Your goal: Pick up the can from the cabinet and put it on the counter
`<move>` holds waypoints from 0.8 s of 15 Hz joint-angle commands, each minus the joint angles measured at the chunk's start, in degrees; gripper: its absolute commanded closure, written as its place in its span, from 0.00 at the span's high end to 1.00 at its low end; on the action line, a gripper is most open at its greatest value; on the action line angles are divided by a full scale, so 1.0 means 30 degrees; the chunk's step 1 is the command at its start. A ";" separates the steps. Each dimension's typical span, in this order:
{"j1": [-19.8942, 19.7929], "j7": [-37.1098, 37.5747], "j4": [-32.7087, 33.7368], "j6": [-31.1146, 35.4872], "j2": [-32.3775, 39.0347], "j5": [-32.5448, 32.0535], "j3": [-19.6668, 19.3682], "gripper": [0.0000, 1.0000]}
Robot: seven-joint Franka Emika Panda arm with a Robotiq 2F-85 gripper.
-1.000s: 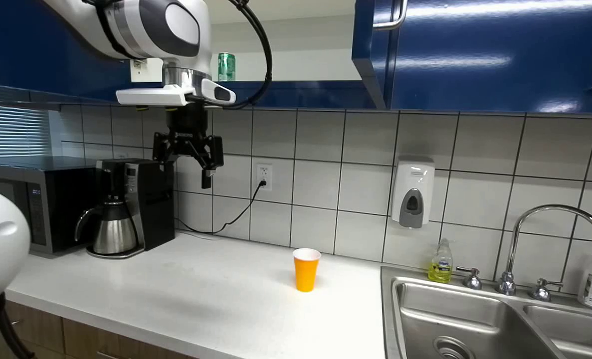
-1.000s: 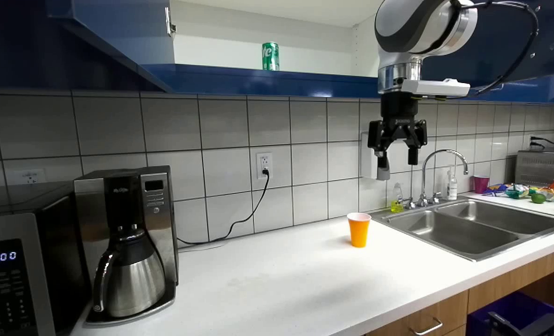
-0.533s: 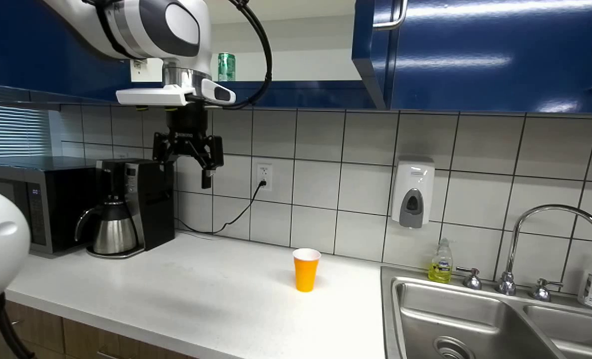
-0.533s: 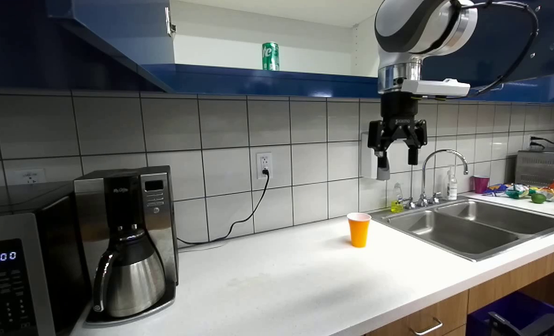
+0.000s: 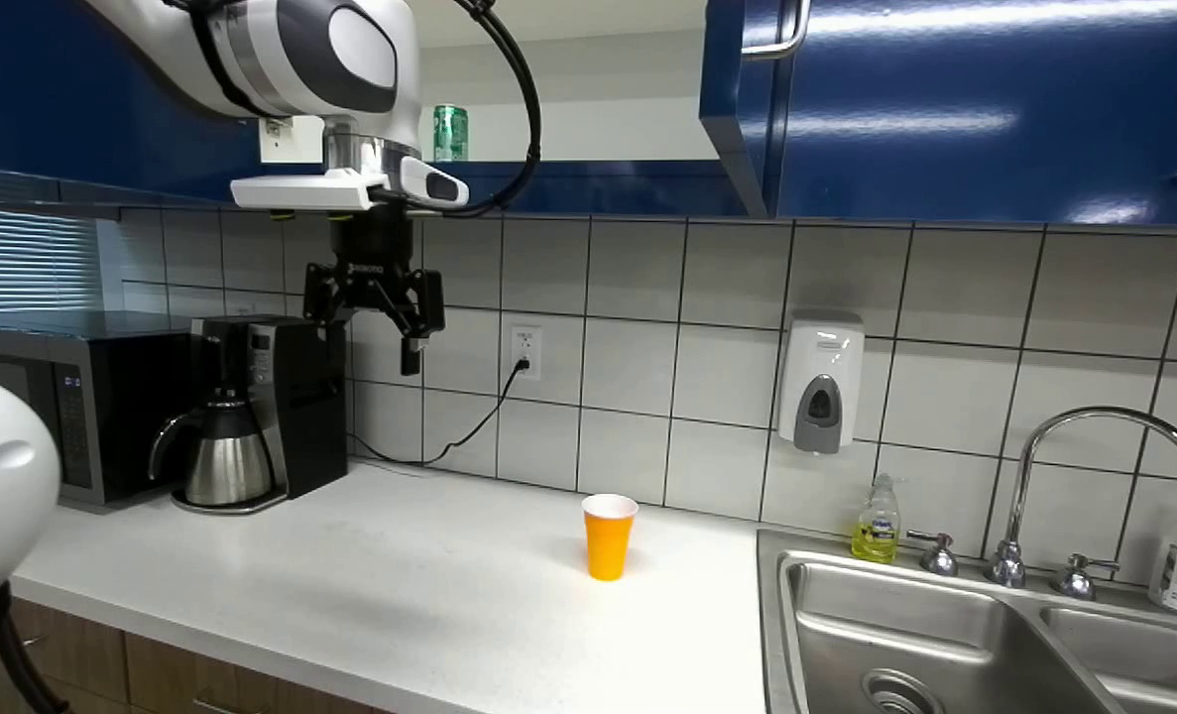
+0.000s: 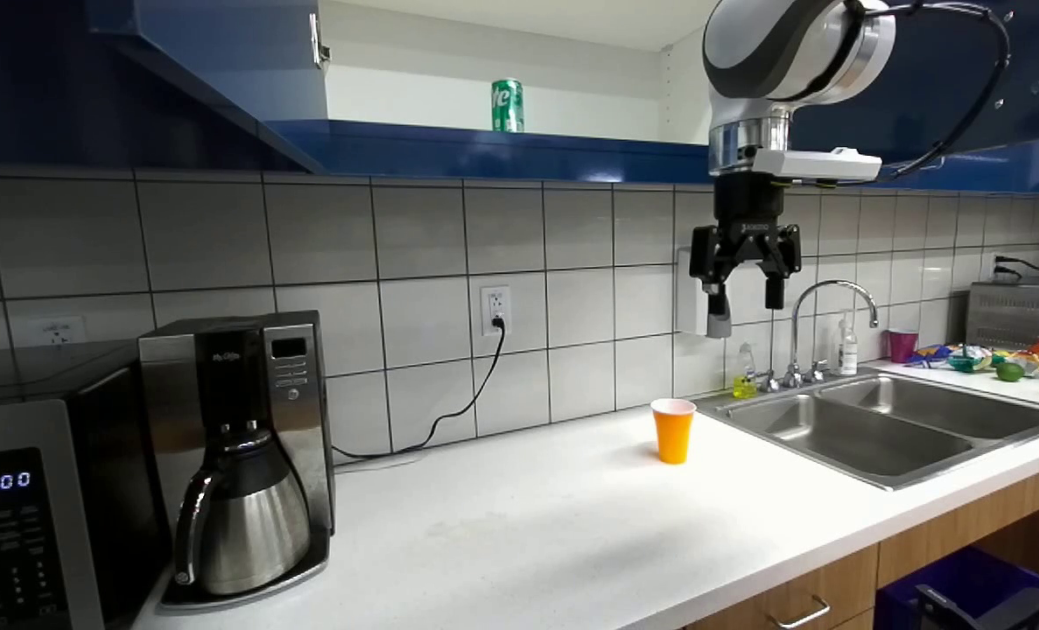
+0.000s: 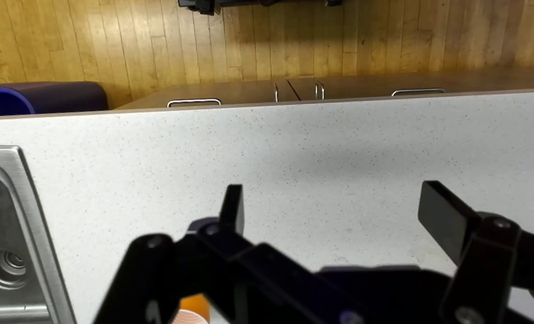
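Note:
The green can [image 5: 450,133] stands upright on the floor of the open blue cabinet [image 5: 608,186]. In an exterior view the can [image 6: 508,106] is near the front edge of the cabinet [image 6: 519,156]. The white counter [image 5: 419,585] runs below. My gripper [image 6: 747,302] is open and empty, pointing down, high above the counter [image 6: 501,542] and lower than the can, apart from it. In the wrist view my gripper [image 7: 334,207] has its fingers wide apart with only the counter [image 7: 293,148] between them. The can is out of view there.
An orange cup [image 5: 608,537] stands on the counter beside the steel sink [image 6: 887,479]. A coffee maker [image 6: 248,507] and a microwave [image 6: 38,490] stand at the other end. An open cabinet door [image 5: 742,109] hangs beside the cabinet opening. A soap dispenser [image 5: 822,382] is on the wall.

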 commanded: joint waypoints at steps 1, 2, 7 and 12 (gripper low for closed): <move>0.0125 0.0062 0.0035 -0.0044 0.0007 -0.0059 -0.0103 1.00; 0.0125 0.0062 0.0035 -0.0044 0.0007 -0.0059 -0.0103 1.00; 0.0120 0.0242 0.0713 -0.0012 0.0084 -0.0054 -0.0015 1.00; 0.0197 0.0255 0.1814 -0.0034 0.0000 0.0032 0.0033 1.00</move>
